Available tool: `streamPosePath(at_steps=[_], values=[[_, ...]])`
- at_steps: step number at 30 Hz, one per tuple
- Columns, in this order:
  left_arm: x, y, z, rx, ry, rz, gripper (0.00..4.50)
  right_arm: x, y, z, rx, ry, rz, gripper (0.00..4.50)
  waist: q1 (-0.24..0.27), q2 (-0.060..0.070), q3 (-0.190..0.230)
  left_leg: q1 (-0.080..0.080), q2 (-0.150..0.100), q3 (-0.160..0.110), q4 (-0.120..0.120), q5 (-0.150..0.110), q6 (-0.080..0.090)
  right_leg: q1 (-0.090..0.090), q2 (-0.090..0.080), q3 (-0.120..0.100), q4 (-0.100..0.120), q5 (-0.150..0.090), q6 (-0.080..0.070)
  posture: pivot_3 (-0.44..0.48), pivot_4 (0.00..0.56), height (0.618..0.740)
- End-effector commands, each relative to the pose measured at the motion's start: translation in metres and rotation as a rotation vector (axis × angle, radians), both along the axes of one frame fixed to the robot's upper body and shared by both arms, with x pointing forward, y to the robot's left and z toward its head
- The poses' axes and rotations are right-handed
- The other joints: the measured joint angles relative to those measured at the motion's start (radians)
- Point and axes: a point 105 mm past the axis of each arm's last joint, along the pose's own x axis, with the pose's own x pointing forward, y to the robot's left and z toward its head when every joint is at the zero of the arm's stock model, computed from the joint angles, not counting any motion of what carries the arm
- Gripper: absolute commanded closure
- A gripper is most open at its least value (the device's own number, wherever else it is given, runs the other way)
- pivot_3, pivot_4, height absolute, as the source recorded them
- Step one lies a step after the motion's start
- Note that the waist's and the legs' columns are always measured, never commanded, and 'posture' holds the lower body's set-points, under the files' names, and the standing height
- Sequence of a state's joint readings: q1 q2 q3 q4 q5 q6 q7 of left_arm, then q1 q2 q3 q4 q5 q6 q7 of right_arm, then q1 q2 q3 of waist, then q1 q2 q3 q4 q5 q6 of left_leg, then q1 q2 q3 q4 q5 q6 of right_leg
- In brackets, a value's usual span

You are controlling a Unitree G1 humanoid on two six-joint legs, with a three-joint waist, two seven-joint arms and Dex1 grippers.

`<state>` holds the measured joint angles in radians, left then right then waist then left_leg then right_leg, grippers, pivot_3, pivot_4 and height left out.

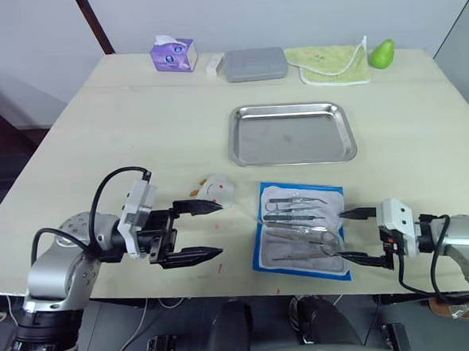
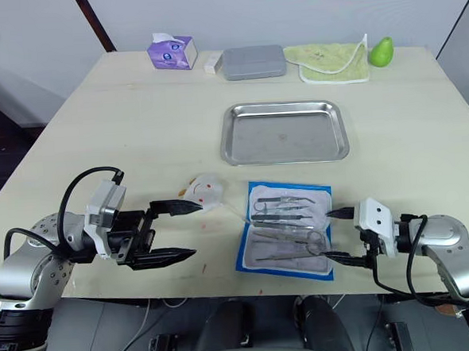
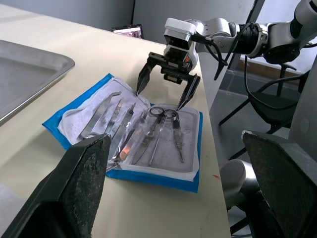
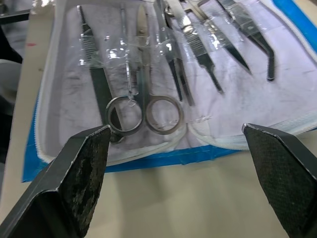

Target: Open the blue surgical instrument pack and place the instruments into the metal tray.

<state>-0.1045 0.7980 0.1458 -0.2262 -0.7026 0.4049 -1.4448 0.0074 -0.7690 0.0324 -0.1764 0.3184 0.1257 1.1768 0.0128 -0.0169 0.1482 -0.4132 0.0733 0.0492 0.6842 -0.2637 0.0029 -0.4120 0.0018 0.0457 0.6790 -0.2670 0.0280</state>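
Blue, flat and rectangular, the surgical instrument pack point(image 1: 301, 229) lies opened on the pale wooden table point(image 1: 136, 134), just short of the empty shiny steel tray point(image 1: 292, 132). Its thin silvery instruments point(image 4: 148, 69) look stiff, light and slippery; the scissors' rings seem the surest hold. Right gripper point(image 1: 361, 234) and left gripper point(image 1: 198, 232) both gape wide, holding nothing.
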Motion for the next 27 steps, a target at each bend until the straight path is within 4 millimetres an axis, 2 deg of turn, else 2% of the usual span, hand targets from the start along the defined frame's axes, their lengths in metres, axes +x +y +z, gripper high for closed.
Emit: streamPosePath(at_steps=[1, 12, 18, 27], values=[[-0.005, -0.005, 0.007, -0.005, -0.035, -0.041, 0.00, 0.001, 0.003, 0.006, -0.006, -0.020, 0.036, 0.06, 0.000, 0.000, 0.000, 0.000, 0.000, 0.000, 0.000, 0.000, 0.000, 0.000, 0.000, 0.000, 0.000, 0.000, 0.000, 0.000, 0.150, 0.738], [-0.004, -0.005, 0.005, -0.006, -0.033, -0.038, 0.00, 0.007, 0.009, -0.009, 0.019, 0.056, 0.013, 0.06, 0.000, 0.000, 0.000, 0.000, 0.000, 0.000, 0.000, 0.000, 0.000, 0.000, 0.000, 0.000, 0.000, 0.000, 0.000, 0.000, 0.150, 0.738], [-0.004, -0.005, 0.004, -0.007, -0.029, -0.034, 0.00, -0.002, 0.007, -0.026, 0.023, 0.129, 0.021, 0.06, 0.000, 0.000, 0.000, 0.000, 0.000, 0.000, 0.000, 0.000, 0.000, 0.000, 0.000, 0.000, 0.000, 0.000, 0.000, 0.000, 0.150, 0.738], [-0.004, -0.007, 0.002, -0.009, -0.029, -0.038, 0.00, -0.006, 0.008, -0.041, 0.021, 0.162, 0.043, 0.06, 0.000, -0.001, -0.001, 0.001, 0.000, 0.000, 0.000, 0.000, 0.000, 0.001, 0.000, 0.000, 0.000, 0.000, 0.000, 0.000, 0.150, 0.738]])
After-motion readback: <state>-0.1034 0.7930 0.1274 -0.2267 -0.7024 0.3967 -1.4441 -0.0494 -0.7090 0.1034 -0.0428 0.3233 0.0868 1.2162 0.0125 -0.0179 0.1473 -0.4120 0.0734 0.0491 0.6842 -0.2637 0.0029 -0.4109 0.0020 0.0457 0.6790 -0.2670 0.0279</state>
